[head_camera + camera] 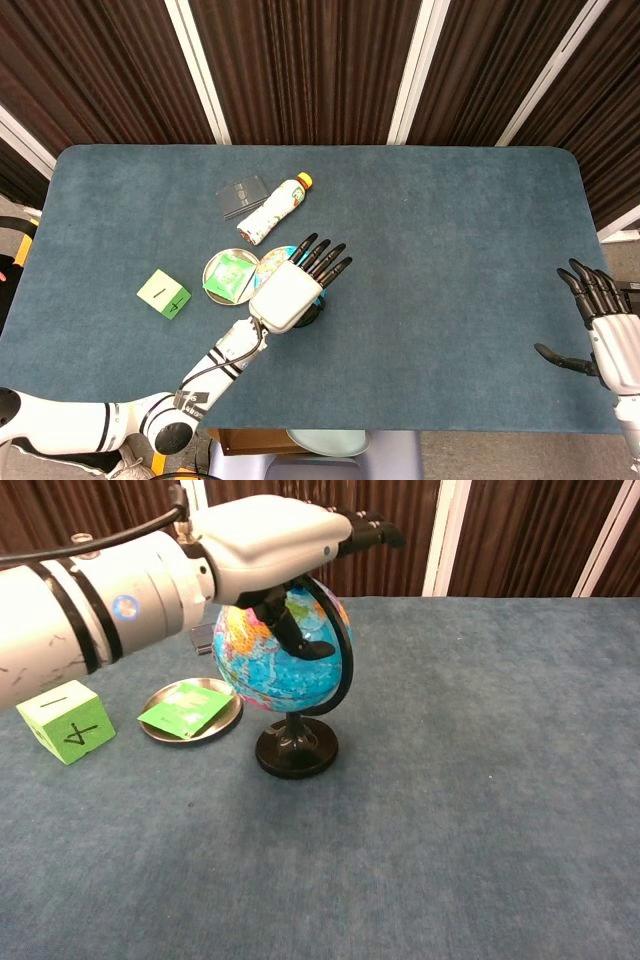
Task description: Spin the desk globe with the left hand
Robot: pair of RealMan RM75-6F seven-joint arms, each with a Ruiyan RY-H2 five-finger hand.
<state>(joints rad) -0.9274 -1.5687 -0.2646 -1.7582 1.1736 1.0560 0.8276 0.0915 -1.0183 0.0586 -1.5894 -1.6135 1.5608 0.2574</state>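
Observation:
The desk globe point(270, 670), blue with coloured land and a black arc, stands on its black base point(296, 750) left of the table's middle. In the head view only a sliver of the globe point(270, 262) shows beside my left hand point(288, 292). My left hand point(275, 535) lies flat over the top of the globe, fingers stretched out and apart, thumb pressed on the globe's front face. It grips nothing. My right hand point(606, 330) hangs open at the table's right edge, far from the globe.
A green cube point(62, 720) sits at the left. Between it and the globe lies a metal dish point(228, 712) with a green packet point(185, 708). Behind the globe lie a bottle point(275, 208) on its side and a dark card point(241, 196).

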